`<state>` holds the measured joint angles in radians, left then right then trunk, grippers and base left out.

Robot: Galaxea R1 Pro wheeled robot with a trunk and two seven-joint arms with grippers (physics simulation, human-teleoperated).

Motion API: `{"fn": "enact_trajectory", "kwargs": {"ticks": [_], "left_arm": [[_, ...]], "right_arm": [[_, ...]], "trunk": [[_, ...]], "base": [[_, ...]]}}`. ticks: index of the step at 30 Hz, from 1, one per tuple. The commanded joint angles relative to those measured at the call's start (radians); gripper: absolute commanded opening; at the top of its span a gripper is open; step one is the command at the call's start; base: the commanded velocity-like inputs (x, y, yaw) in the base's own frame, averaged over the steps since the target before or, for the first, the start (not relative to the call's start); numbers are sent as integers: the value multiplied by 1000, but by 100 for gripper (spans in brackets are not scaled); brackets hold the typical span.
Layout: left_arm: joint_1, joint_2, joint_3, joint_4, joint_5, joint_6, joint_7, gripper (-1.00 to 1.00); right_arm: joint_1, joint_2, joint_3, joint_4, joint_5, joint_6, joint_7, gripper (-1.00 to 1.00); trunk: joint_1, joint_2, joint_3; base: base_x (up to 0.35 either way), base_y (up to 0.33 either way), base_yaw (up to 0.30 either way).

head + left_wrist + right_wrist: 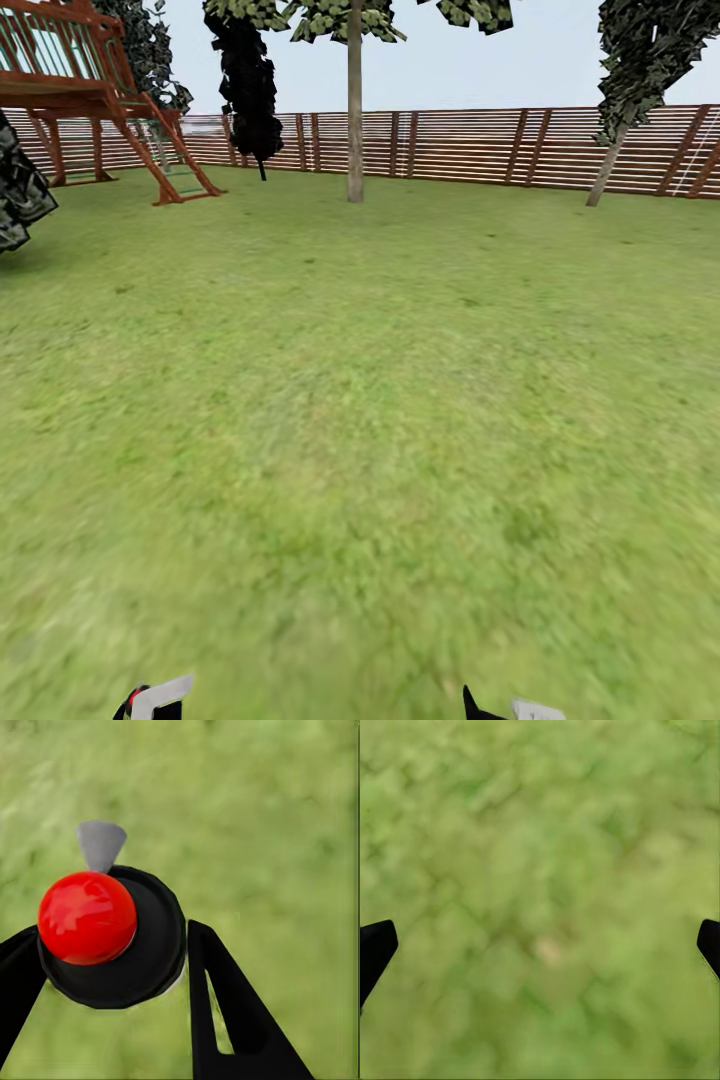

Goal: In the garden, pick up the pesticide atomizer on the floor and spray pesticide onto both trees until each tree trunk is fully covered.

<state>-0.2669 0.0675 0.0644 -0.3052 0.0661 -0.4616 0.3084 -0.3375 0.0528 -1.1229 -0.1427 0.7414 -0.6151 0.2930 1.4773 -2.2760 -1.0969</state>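
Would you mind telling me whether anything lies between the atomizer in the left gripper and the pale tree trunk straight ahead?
Nothing visible does. The atomizer sits between the left gripper fingers, and only open lawn stretches from the robot to the tree trunk by the fence. The play frame stands well off to the left.

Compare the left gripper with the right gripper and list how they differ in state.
The left gripper has its fingers closed around a black round-bodied object with a red ball top and a grey nozzle; the right gripper holds nothing. The left gripper's fingers sit close against that object, while the right gripper's fingers are spread wide at the picture's edges. Both have black fingers and hang over the green lawn.
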Motion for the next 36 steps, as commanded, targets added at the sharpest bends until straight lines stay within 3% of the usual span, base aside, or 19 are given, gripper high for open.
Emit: {"fn": "enact_trajectory", "kwargs": {"ticks": [1, 36], "left_arm": [[0, 0, 0, 0, 0, 0, 0, -100], [0, 0, 0, 0, 0, 0, 0, -100]], "right_arm": [[0, 0, 0, 0, 0, 0, 0, 100], [0, 0, 0, 0, 0, 0, 0, 100]], "trunk": [[0, 0, 0], [0, 0, 0]], "base": [[339, 0, 0], [339, 0, 0]]}}
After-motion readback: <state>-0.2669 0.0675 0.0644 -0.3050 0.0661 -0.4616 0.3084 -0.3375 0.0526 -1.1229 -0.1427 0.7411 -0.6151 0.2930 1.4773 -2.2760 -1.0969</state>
